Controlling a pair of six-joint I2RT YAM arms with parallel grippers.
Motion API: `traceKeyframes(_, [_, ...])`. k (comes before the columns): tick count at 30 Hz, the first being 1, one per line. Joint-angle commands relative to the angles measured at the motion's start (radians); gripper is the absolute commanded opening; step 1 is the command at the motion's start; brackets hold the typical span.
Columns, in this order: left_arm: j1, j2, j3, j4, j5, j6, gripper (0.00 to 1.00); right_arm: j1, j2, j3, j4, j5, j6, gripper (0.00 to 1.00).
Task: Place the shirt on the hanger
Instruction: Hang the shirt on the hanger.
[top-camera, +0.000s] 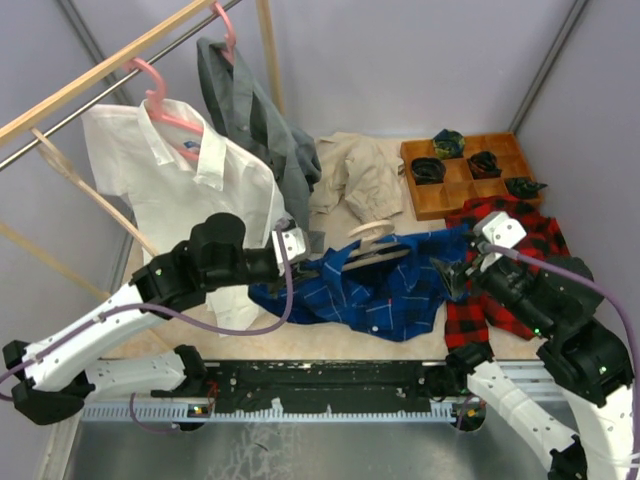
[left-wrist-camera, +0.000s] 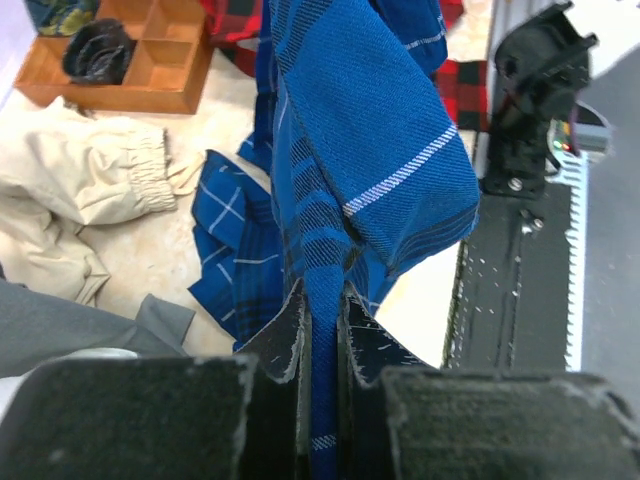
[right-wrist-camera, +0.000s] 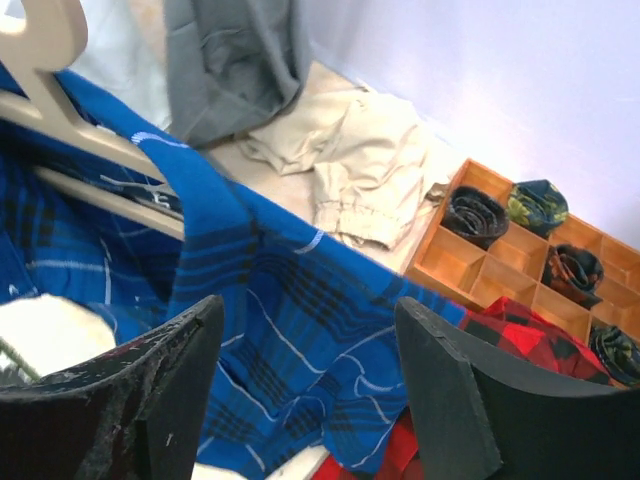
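The shirt (top-camera: 390, 290) is held up crumpled above the middle of the beige surface (top-camera: 330, 342), and the hanger's arms are inside its neck opening. The left fingers (left-wrist-camera: 285, 340) are pinching a fold of the shirt and holding it up off the surface. The right fingers (right-wrist-camera: 160, 410) are spread wide and hovering over the shirt's right side, gripping nothing.

Pale lilac walls (top-camera: 420, 70) are enclosing the surface at the back and sides. A wooden rail (top-camera: 100, 75) is running slantwise at the upper left, where a white shirt (top-camera: 170, 180) and a grey garment (top-camera: 250, 115) are hanging on pink hangers (top-camera: 165, 105). A tan garment (top-camera: 365, 175) is lying bunched near the back wall. Beside it a wooden tray (top-camera: 450, 213) is holding dark rolled items in its compartments. A red plaid shirt (top-camera: 520, 270) is sprawling at the right. A black track (top-camera: 330, 380) is running along the near edge.
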Motion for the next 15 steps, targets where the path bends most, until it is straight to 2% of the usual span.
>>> traceKeyframes(1, [0.003, -0.048, 0.018, -0.077, 0.165, 0.084, 0.00, -0.007, -0.007, 0.114, -0.168, -0.179, -0.121, 0.71])
traceKeyframes(9, [0.003, -0.056, 0.039, -0.188, 0.249, 0.133, 0.00, -0.007, 0.009, 0.169, -0.394, -0.381, -0.224, 0.74])
traceKeyframes(15, [0.003, -0.040, 0.056, -0.204, 0.308, 0.144, 0.00, -0.006, 0.008, 0.103, -0.443, -0.447, -0.269, 0.72])
